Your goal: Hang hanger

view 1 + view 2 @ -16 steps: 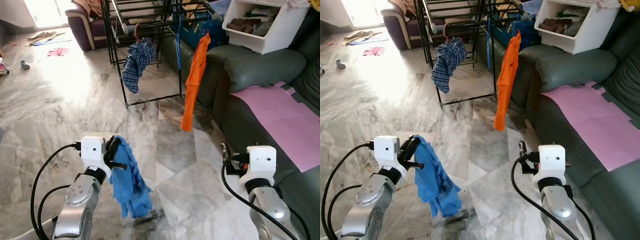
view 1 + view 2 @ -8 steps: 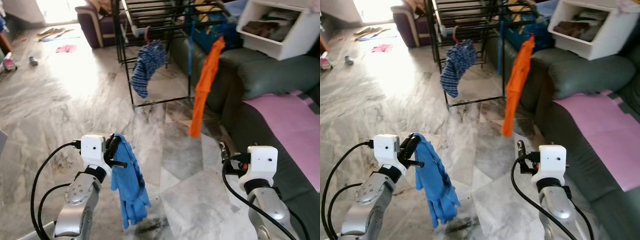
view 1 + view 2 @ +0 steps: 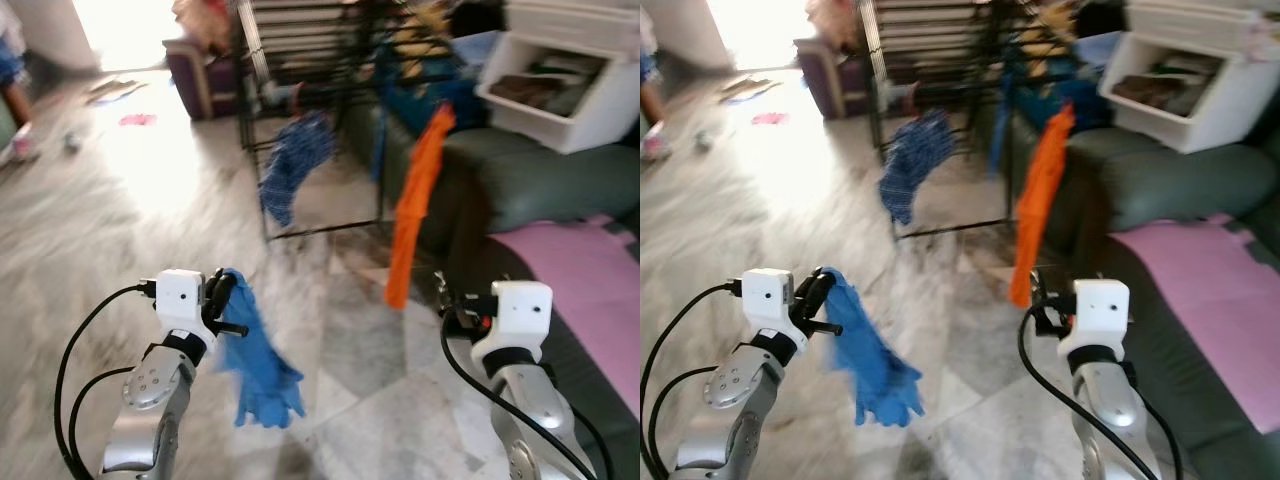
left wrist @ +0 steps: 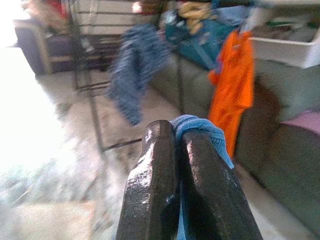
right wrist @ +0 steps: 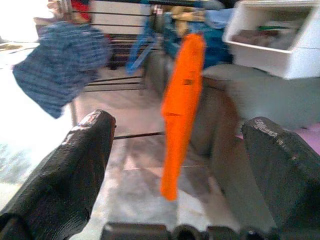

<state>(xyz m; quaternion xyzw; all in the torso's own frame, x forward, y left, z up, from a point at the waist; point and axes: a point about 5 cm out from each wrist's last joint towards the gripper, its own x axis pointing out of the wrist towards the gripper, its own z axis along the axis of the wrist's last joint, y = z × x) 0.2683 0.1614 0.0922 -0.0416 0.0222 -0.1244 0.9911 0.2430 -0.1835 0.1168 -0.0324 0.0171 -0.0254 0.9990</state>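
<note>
The left hand (image 3: pixel 222 302) was raised in front of the robot, and its two black fingers (image 4: pixel 155 195) were pressed together on the top of a blue garment (image 3: pixel 262 360). The cloth hung down from the grip, above the marble floor (image 3: pixel 120 230). I could not make out a hanger inside the cloth.

The right hand (image 3: pixel 447 305) was also raised, on the other side, with its fingers (image 5: pixel 75 170) spread wide and nothing between them.

Farther ahead stood a black drying rack (image 3: pixel 300 50), well apart from both hands. A blue checked shirt (image 3: pixel 292 165) hung on it, and an orange garment (image 3: pixel 415 205) hung at its right end, just beside a dark green sofa (image 3: pixel 520 180). A white bin (image 3: pixel 575 85) with dark things inside sat on top of the sofa, and a pink sheet (image 3: pixel 590 290) lay on the seat. The head views were blurred.
</note>
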